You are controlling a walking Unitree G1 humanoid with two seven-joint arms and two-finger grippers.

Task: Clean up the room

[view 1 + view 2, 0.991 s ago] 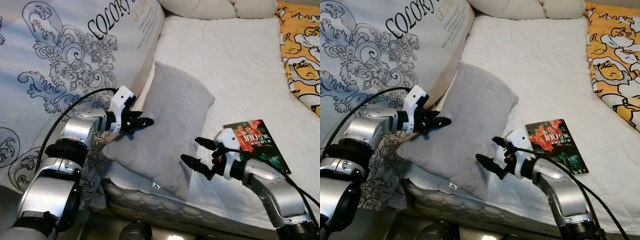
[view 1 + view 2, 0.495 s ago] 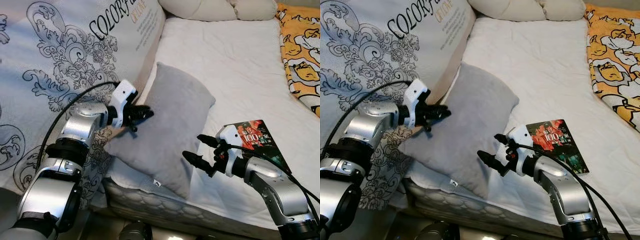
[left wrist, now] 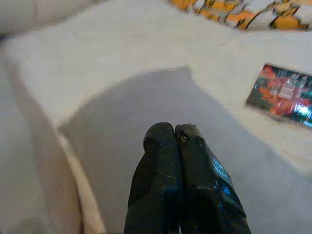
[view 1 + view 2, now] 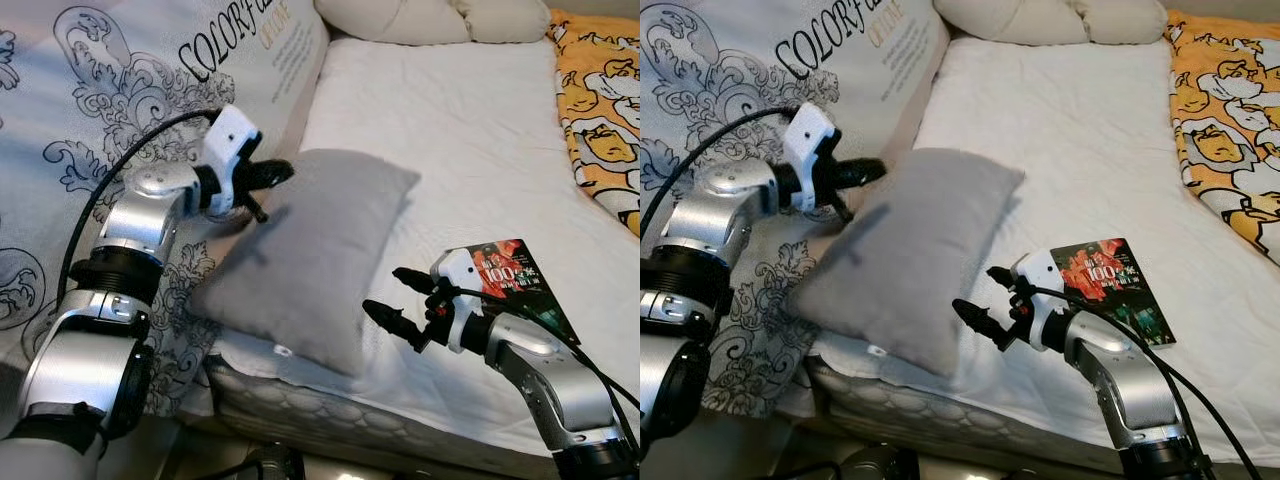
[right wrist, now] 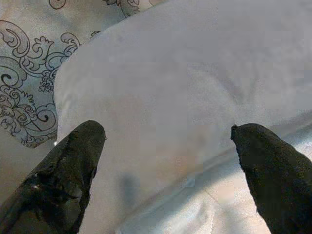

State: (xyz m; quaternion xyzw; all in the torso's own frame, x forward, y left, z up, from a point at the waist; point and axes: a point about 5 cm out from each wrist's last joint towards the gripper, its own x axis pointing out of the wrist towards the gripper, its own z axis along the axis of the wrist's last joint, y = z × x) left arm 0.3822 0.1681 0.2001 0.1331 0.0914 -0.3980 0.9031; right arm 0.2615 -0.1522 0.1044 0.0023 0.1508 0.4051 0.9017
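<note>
Lying slantwise on the near-left corner of the bed [image 4: 470, 130], the grey pillow [image 4: 310, 255] is what we're handling: its long axis runs from the corner near the bed edge up and away toward the mid bed. Our left gripper [image 4: 262, 180] sits at the pillow's upper-left edge, fingers [image 3: 168, 161] pressed together; the wrist view shows them closed w/ pillow fabric right behind, but we can't tell if a pinch of cloth is caught between them. Our right gripper [image 4: 398, 300] hovers just beside the pillow's right long edge, fingers spread wide; per the right wrist view the pillow spans the gap ahead of the fingertips [image 5: 73, 165], not yet between them.

So the key relation: pillow lies between both grippers, left one at the far-left corner, right one nearer the low right side. We judge the right must close in leftward to clamp that edge before any two-handed lift.

A book [image 4: 515, 285] lies flat just behind the right gripper, apart from the pillow; an orange blanket [image 4: 600, 90] lies at far right
</note>
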